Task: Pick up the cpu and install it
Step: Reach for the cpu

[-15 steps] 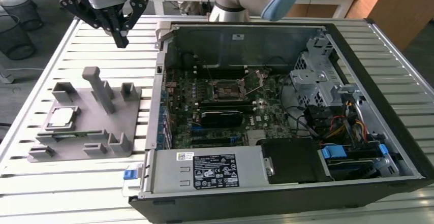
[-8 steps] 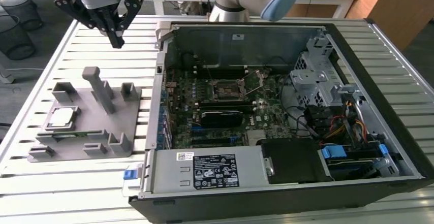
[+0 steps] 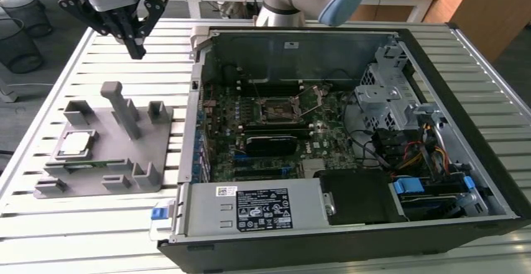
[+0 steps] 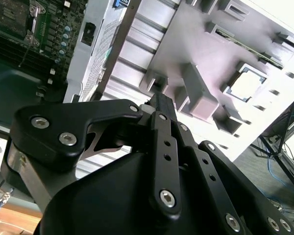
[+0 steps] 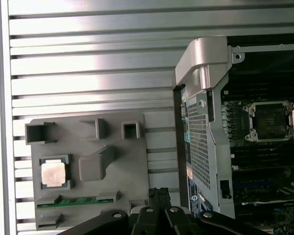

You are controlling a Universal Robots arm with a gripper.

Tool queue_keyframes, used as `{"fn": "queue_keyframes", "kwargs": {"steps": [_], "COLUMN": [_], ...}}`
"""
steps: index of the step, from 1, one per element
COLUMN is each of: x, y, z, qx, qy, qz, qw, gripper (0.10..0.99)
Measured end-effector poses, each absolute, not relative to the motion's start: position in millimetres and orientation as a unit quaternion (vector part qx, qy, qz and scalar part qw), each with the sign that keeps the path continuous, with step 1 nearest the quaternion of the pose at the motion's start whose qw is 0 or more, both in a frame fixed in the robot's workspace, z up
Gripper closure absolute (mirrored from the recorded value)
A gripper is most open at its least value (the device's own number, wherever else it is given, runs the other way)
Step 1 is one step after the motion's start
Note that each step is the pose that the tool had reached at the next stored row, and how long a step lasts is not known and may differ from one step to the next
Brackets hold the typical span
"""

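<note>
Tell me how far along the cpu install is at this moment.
Nothing looks done yet. The cpu lies in its recess on the grey holder, untouched. In hand: nothing. The gripper hangs above the slatted table, apart from the holder, with its fingers together and empty. The motherboard socket looks empty. Both the pick-up and the install are left.

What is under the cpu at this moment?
The cpu sits in a raised square frame on the grey holder plate, which lies on the slatted table. The frame's rim shows around the chip; whatever lies directly beneath is covered by the chip itself.
</note>
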State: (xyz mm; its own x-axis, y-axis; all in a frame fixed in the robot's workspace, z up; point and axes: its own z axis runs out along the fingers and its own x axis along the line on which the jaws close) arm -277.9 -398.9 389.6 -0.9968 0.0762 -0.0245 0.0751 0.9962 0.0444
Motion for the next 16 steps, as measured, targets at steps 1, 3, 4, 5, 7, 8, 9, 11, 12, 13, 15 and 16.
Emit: {"fn": "queue_keyframes", "kwargs": {"steps": [1,3,4,5,7,8,9,11,12,13,15,16], "x": [-279,-282,-283,-284,-286,-287,-288,-291,-292,-293,-295,-296], "y": [-399,-399,-399,-399,-399,-399,-399,-399,-399,-399,-399,-399], "z": [390,389,389,389,389,389,389,389,389,389,389,389], "qx": [0.038,0.038,0.038,0.038,0.038,0.038,0.038,0.038,0.038,0.038,0.038,0.038], "qy": [0.999,0.999,0.999,0.999,0.999,0.999,0.999,0.999,0.999,0.999,0.999,0.999], "qz": [0.022,0.022,0.022,0.022,0.022,0.022,0.022,0.022,0.022,0.022,0.022,0.022], "qw": [0.013,0.013,0.013,0.013,0.013,0.013,0.013,0.013,0.013,0.013,0.013,0.013], "gripper": [0.980,0.980,0.980,0.980,0.980,0.980,0.980,0.980,0.980,0.980,0.980,0.980]}}
